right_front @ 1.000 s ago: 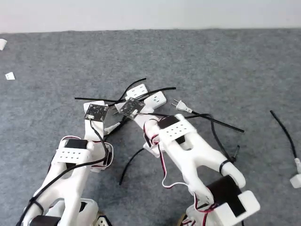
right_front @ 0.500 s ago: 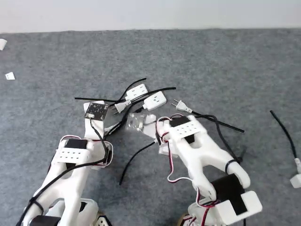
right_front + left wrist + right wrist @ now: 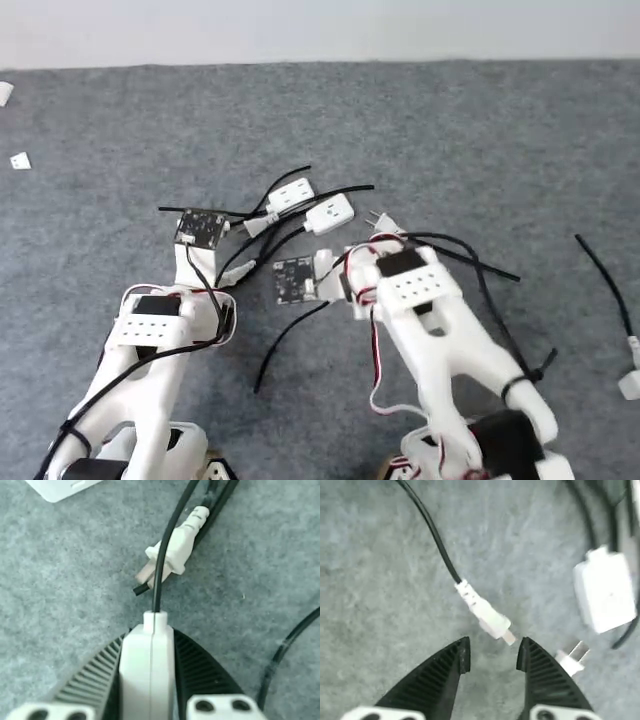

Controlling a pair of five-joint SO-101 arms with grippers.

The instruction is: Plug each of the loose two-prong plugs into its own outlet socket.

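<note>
Left gripper (image 3: 150,642): clamped tight on a white moulded cord end (image 3: 148,675). A thin black cord (image 3: 159,575) runs out of its far tip. Plug or socket, I cannot tell.
Just ahead of it: a white two-prong plug with a ribbed collar (image 3: 172,555) lies flat on the grey carpet-like mat (image 3: 60,580), and the thin black cord crosses right over it.
Right gripper (image 3: 492,654): fingers part open and gripping nothing, low over the mat.
Off its fingertips: a slim white plug on a black cable (image 3: 485,617), its metal end pointing at the gap between the fingers, close but not touching.
To one side there: a white square socket block (image 3: 605,597), with a stubby white plug end (image 3: 570,659) showing two prongs near it.
Farther out, high view: two white outlet sockets (image 3: 291,193) (image 3: 330,212) sit side by side among crossing black cords. A white pronged plug (image 3: 383,222) lies just right of them, unplugged.
</note>
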